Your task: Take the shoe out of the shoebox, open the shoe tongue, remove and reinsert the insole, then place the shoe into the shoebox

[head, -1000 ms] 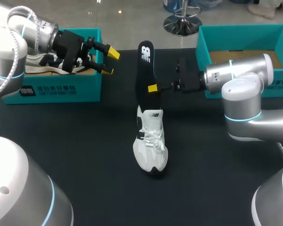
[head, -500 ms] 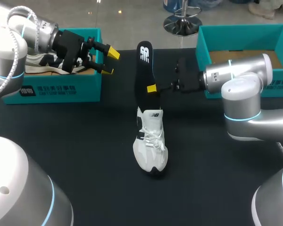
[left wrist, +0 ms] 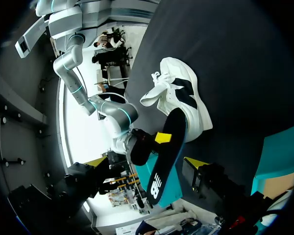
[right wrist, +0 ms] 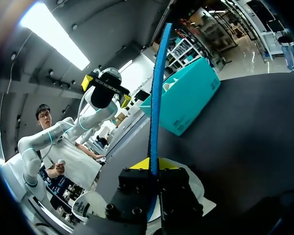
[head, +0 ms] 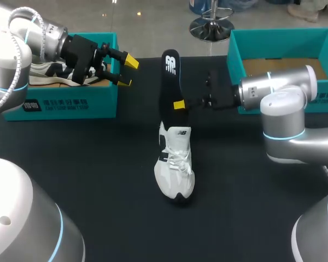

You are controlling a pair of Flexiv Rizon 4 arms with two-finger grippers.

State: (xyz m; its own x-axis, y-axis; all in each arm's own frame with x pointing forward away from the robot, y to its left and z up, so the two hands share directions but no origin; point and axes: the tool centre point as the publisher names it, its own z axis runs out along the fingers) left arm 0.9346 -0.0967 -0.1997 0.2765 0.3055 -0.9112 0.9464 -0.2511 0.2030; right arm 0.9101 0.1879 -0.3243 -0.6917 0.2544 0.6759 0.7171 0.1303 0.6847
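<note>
At table [head: 87, 164] centre: insole [head: 168, 82] reinsertion, probably.
Right gripper [head: 177, 104] pinches insole above shoe [head: 175, 166]; left gripper [head: 128, 71] splayed, empty; next: push down.

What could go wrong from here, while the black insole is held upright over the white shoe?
1. The right tool pinches the long black insole only at a small spot, with most of its length free above the grip. The insole may twist or slip when pushed down.
2. The white lace-up shoe stands unheld on the black table. The left tool is open, apart from it, by the teal cardboard shoebox. A push could tip or slide the shoe.
</note>
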